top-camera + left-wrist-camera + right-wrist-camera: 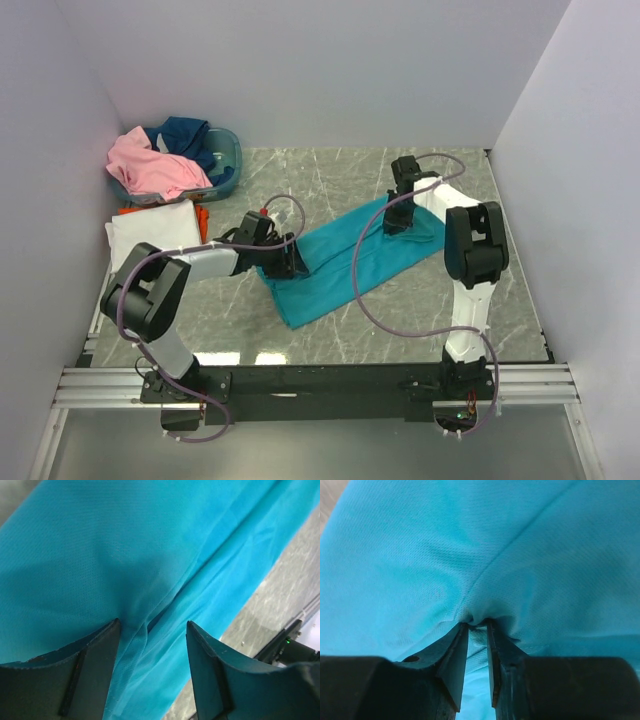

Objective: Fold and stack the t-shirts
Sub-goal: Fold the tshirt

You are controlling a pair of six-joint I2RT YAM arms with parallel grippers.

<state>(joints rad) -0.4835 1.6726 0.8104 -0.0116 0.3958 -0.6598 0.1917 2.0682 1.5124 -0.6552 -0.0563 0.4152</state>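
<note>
A grey marbled bench [420, 300] is seen enclosed by plain white walls [300, 60]. At the far left corner an oval blue-grey basket [232, 150] is set, with the pink t-shirt [155, 165] heaped over its near rim and the navy t-shirt [185, 133] bunched behind it. Just in front of the basket, at the bench's left edge, the white t-shirt [150, 232] is laid flat, with the orange t-shirt [202, 215] showing at its right side. The teal t-shirt [340, 265] is spread as a long band running diagonally across the middle of the bench. At its near left end the left claw [152, 625] is held low over the cloth, its jaws apart, with a raised wrinkle between them. At the far right end the right claw [477, 622] is clamped on a pinched fold of the teal t-shirt.
</note>
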